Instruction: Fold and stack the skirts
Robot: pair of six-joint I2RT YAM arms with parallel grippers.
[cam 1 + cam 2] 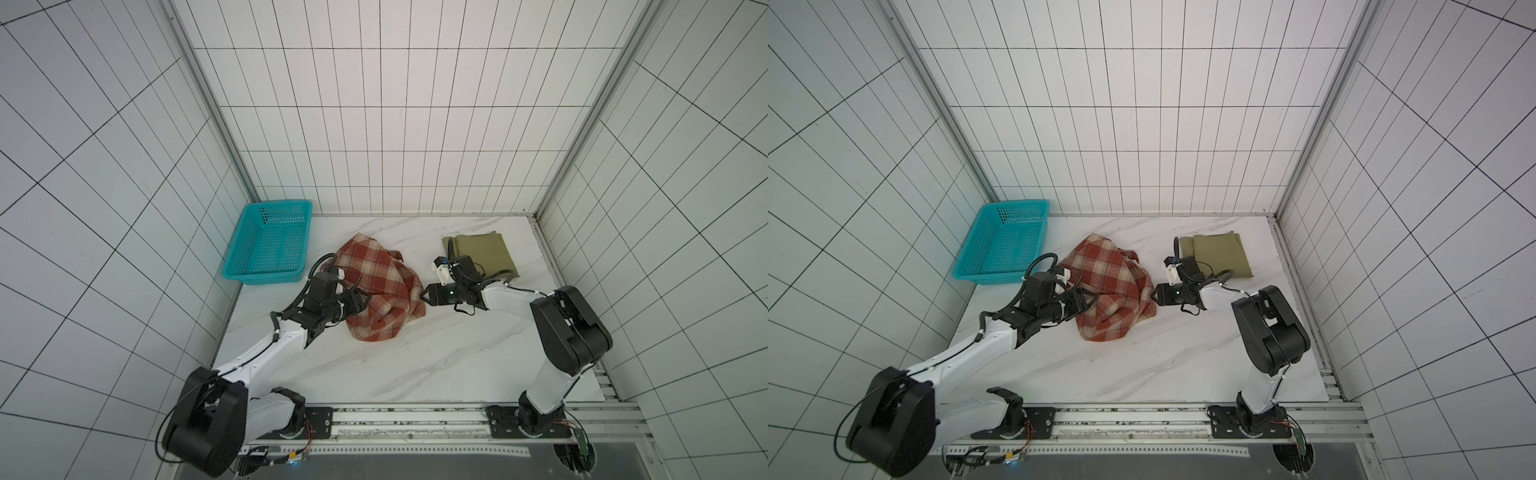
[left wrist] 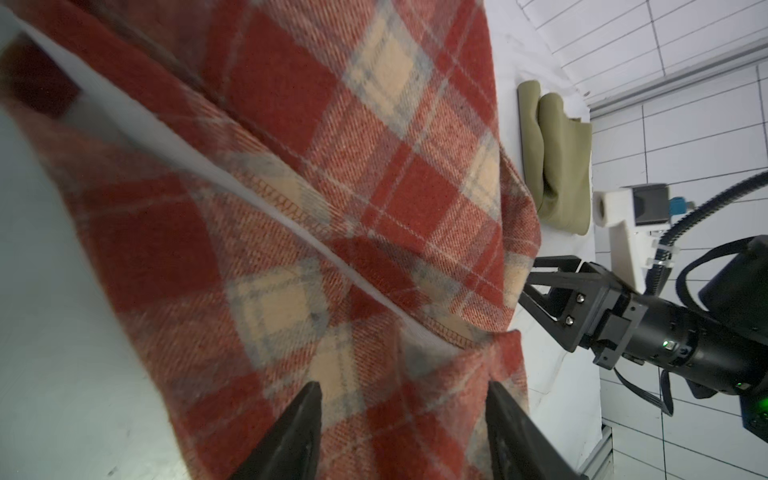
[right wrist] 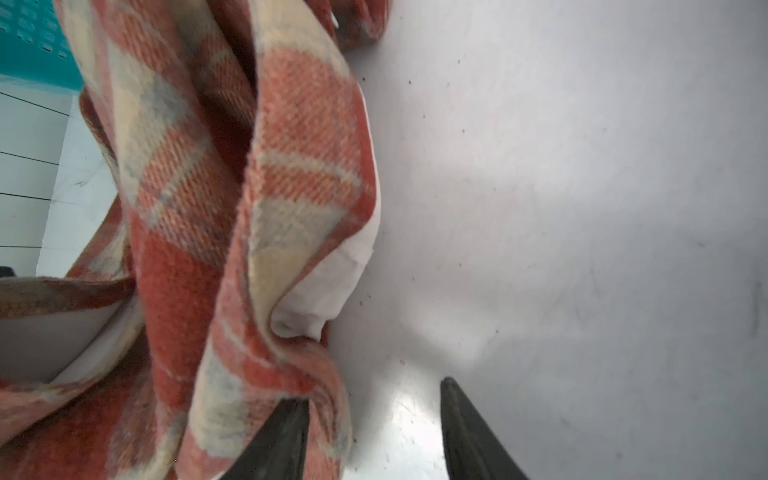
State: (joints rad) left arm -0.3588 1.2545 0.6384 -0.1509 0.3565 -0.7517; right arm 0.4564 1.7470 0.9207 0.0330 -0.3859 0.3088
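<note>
- While plaid skirt [image 1: 380, 291] lies as a crumpled heap mid-table [image 1: 415, 357], it sits directly between the two arms: left end effector [image 1: 360, 305] is over its left flank and right end effector [image 1: 424, 296] is at its right edge.
- Left end effector: fingers spread, plaid under and ahead of them, nothing pinched. Whether the tips actually rest on the cloth I can't tell, since the wrist view is too close.
- Right end effector: fingers also spread. In the right wrist view one finger [image 3: 291, 428] is against the plaid's rolled hem and the other is over bare table, so no grip.
- Heap's long axis runs approx far-to-near, leaning a bit toward the basket [image 1: 262, 277] at its far end. White lining shows at the hem on both sides.
- Khaki skirt [image 1: 484, 253] is already folded flat at far right, behind the right wrist and well apart from the plaid. Right arm is much nearer to it.
- Judgement: plaid isn't flat yet, so the fold can't start. Next move prob. needs each end effector to take the hem nearest it and pull outward, i.e. left and right across the heap's long axis, to spread it.
- Risk: thick cloth w/ loose lining, so a pinch may catch the lining only.
</note>
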